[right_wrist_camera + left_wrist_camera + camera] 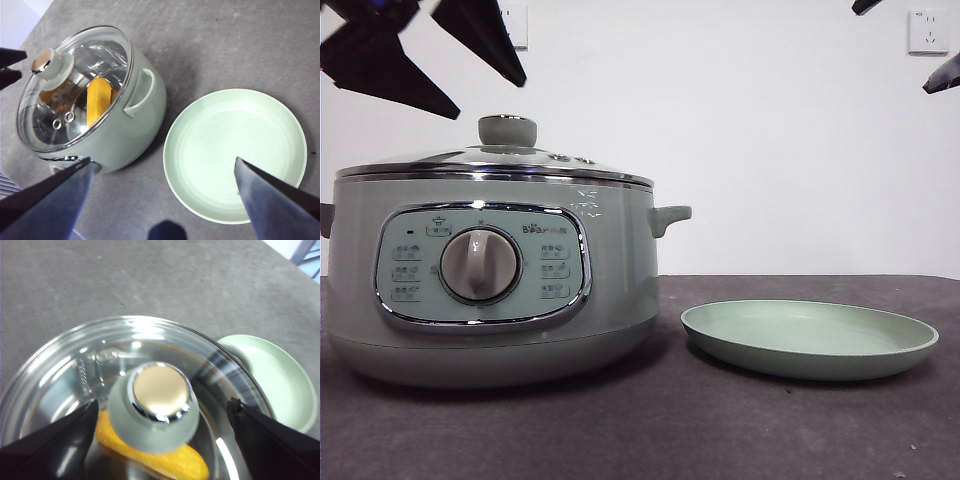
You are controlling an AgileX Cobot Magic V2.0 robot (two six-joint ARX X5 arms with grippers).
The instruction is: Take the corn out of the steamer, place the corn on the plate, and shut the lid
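1. One corn (98, 100), yellow-orange, lies inside the steamer (490, 290) under the closed glass lid (75, 90).
2. Steamer panel writing too small to read.
3. Plate (810, 338) sits just beside the steamer, empty.
4. Left gripper (162, 415) hangs above the lid knob (160, 400), jaws spread wide.
5. Right gripper (162, 167) hangs above the plate, jaws apart, holding nothing.
6. Front view hides the corn; both wrist views show it.

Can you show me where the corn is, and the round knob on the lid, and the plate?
corn (98, 97): right wrist view, middle of the cob, seen through the glass.
knob (161, 391): left wrist view, its shiny top.
plate (800, 328): front view, bare inside.
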